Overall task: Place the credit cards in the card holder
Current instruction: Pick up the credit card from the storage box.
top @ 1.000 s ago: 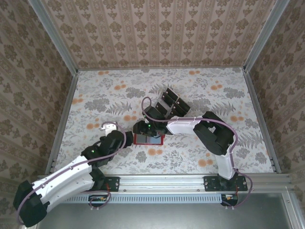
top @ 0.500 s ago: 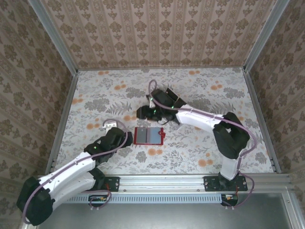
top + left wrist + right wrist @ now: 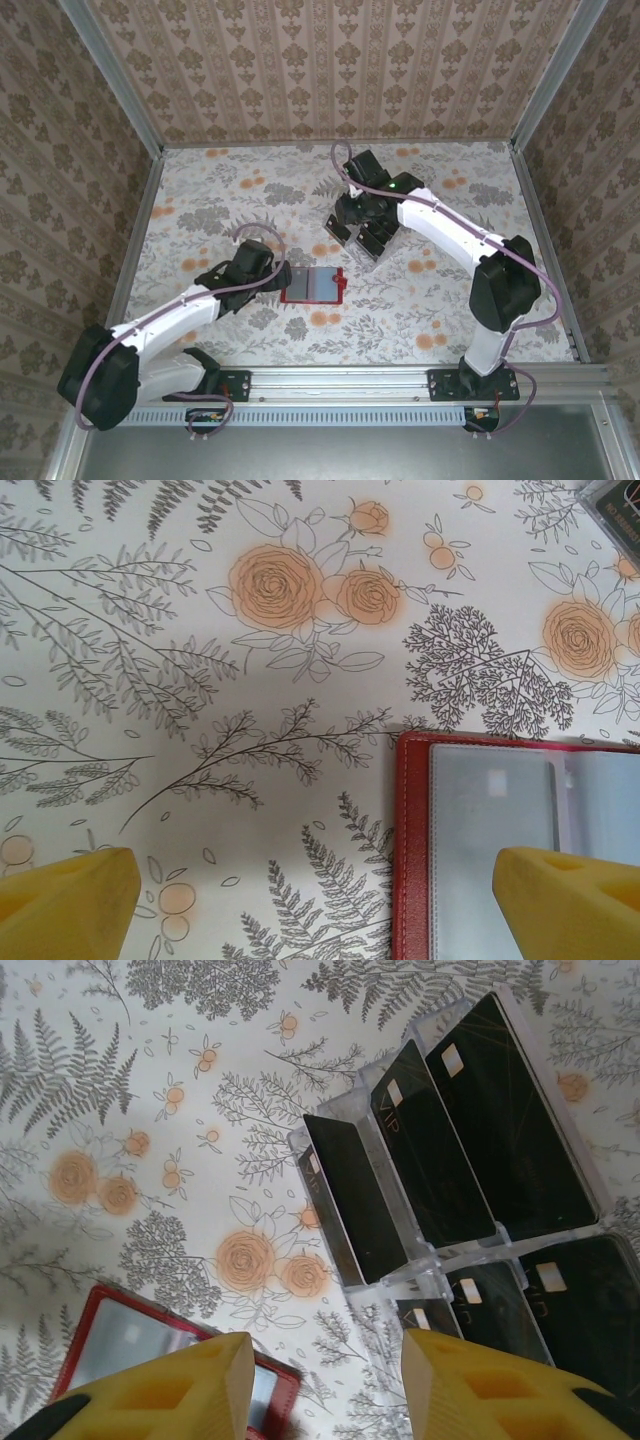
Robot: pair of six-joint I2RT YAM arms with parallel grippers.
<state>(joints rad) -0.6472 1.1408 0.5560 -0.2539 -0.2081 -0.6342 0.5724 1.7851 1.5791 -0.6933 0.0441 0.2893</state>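
Forward, right arm (image 3: 445,218) over credit cards (image 3: 440,1150)

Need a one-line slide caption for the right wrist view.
Open right gripper facing the clear tray of slotted black credit cards, the opened red card holder at lower left.

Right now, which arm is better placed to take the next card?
Right: the right pincer hovers over the credit cards in the clear tray; the left pincer sits at the card holder.

Top view looks down over the whole worktop (image 3: 200,190) from its near edge. Both close wrist views share the card holder (image 3: 495,810).
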